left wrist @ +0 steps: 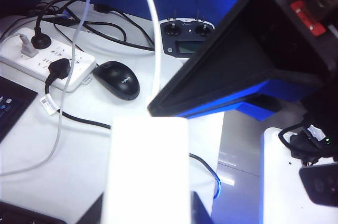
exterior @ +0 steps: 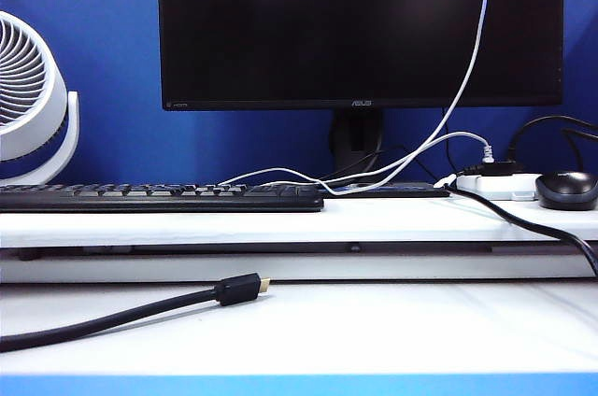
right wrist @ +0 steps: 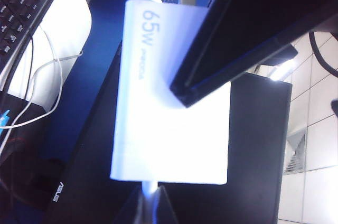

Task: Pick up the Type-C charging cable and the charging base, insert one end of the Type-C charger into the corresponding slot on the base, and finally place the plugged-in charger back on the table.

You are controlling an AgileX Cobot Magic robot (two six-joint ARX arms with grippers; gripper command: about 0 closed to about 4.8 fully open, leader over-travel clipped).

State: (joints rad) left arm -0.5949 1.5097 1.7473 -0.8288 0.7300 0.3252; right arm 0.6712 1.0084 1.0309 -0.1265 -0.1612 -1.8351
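The base (right wrist: 169, 102) is a rigid, smooth, light block clamped by its flat sides in my left hand (left wrist: 145, 211) high above the desk (exterior: 374, 321), while my right hand (right wrist: 149, 203), pinched together on the limp cable (right wrist: 150, 188), meets its end.

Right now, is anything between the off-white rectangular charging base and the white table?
Partly. The left gripper holds the charging base, the right gripper its white cable, beside the black monitor's corner. Below, a black mouse and white power strip lie on the table; bare board shows beside them.
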